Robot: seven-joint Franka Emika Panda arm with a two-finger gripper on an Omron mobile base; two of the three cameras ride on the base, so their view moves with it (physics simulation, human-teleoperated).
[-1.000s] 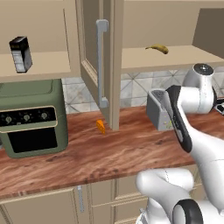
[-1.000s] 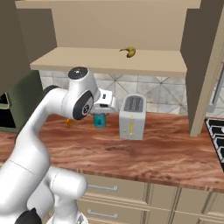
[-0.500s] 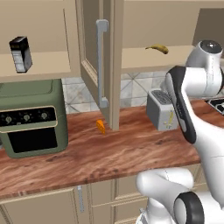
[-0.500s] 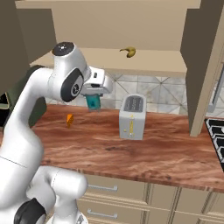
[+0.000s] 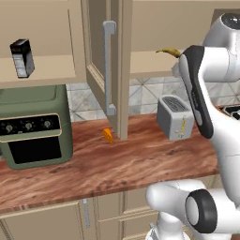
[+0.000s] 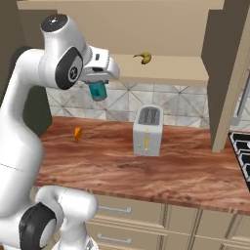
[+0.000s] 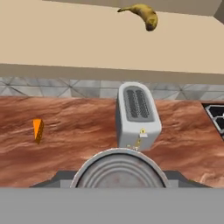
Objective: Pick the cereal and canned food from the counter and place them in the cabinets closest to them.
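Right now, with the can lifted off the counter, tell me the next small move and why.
Probably carry the canned food forward and a little higher, over the lip of the open cabinet shelf. The pincer holds it in the air, just below the shelf's front edge and left of the banana, with the toaster on the counter beneath. The cereal already stands on the other shelf.

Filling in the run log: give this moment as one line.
claw: shut on canned food | can: lifted near cabinet shelf | cereal: shelved | banana: on shelf
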